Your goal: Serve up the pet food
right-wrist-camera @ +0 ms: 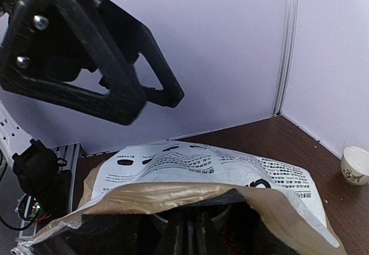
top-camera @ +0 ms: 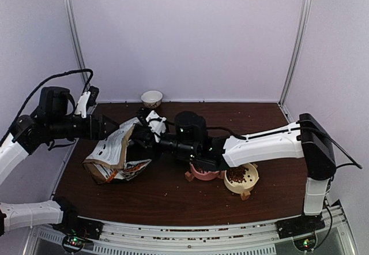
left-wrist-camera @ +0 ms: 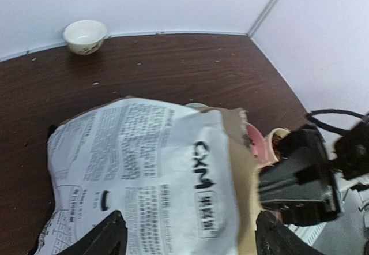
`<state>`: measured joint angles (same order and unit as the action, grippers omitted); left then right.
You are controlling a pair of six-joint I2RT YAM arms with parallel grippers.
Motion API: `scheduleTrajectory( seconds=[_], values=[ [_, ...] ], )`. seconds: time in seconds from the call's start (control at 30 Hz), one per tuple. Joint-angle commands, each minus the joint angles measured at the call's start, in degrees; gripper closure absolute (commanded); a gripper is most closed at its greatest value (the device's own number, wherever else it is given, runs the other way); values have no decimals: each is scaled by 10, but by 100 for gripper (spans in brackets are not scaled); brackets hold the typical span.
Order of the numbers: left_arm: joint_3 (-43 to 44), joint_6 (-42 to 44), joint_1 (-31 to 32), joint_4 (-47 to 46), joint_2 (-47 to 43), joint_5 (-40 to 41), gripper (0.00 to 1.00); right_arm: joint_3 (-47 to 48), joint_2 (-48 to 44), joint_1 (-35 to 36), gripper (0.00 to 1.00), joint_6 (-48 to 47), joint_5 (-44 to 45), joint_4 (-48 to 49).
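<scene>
The right gripper (right-wrist-camera: 187,232) is sunk in the open mouth of the brown-and-white printed paper bag (top-camera: 115,160). Its fingers stand close together in the dark there, with a pale curved metal rim just past them. Whether they clench anything I cannot tell, and the bag's inside is too dim to show its contents. The left gripper (left-wrist-camera: 187,235) is at the bag's 10 o'clock corner in the top view. It is opening, with wide-set fingers (left-wrist-camera: 109,237), which straddle the white text-covered panel so the paper fills the span between them. The bag lies tilted on the dark wooden tabletop (top-camera: 173,200), with its mouth turned toward 3 o'clock, where the right arm reaches in. Its crumpled base is toward 7 o'clock. At 4 o'clock from the bag's mouth a pink bowl (top-camera: 202,175) sits on the tabletop, largely hidden under the right forearm. Just beside it, at its 3 o'clock, is a cream bowl (top-camera: 254,173). The pet food (top-camera: 237,174) that can be seen is a small heap of reddish-brown kibble lying in the cream bowl. A few stray pellets dot the tabletop and the metal rail at 6 o'clock. Well apart from all this, at 12 o'clock against the back wall, stands a small white patterned cup (top-camera: 151,98), upright.
</scene>
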<state>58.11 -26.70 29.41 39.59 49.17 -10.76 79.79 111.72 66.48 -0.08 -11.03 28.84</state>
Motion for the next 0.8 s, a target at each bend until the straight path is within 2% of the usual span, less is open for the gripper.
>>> scheduleTrajectory(
  seconds=[0.0,0.3,0.57,0.6,0.77],
  values=[
    [50,-21,76,17,21,11,19,-27,-47,5,100,-7,24,96],
    [107,10,152,73,129,91,12,-80,-78,9,100,-5,42,126],
    [129,15,162,73,174,113,12,-88,-84,12,100,-5,38,129],
    [128,16,162,73,177,116,18,-90,-85,13,100,-5,39,130],
    [122,15,162,73,176,120,62,-107,-91,15,100,-5,45,145]
  ],
)
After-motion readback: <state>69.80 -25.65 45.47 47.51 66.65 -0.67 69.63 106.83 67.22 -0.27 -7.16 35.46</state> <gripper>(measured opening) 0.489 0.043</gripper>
